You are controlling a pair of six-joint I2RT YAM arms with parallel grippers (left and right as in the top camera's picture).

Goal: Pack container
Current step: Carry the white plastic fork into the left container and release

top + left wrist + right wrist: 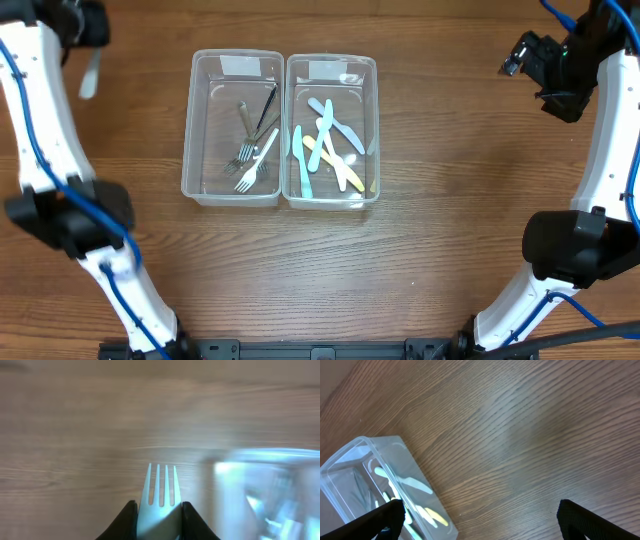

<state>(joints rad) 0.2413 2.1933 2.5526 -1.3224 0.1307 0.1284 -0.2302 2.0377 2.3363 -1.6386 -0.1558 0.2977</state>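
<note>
- Pinching the fork (161, 487) just behind its 4 tines, the left gripper (159, 510) has its 2 fingers drawn in tight against the fork's edges. The rest of the handle is hidden in the left wrist view, but its end shows below the gripper in the overhead view.
- In the overhead view the fork hangs at the upper left of the frame, over bare table (450, 200) and well apart from both tubs.
- The right gripper (480, 512) is spread wide with nothing between its fingers, at the upper right of the overhead frame.
- Risk 1: the grip is a narrow edge pinch on a smooth, slim part, so a quick swing could let the fork pivot or slip out short of the tub.
- Risk 2: a low approach could catch the projecting tines on the rim of the left container (237, 54) and shove it.
- Risk 3: releasing too far right would put it in the right container (332, 58) among the pastel knives (325, 140), not with the other forks (250, 150).
- The fork looks pale silver-grey, flat and plain, with straight, even tines. I cannot tell whether it is metal or plastic.
</note>
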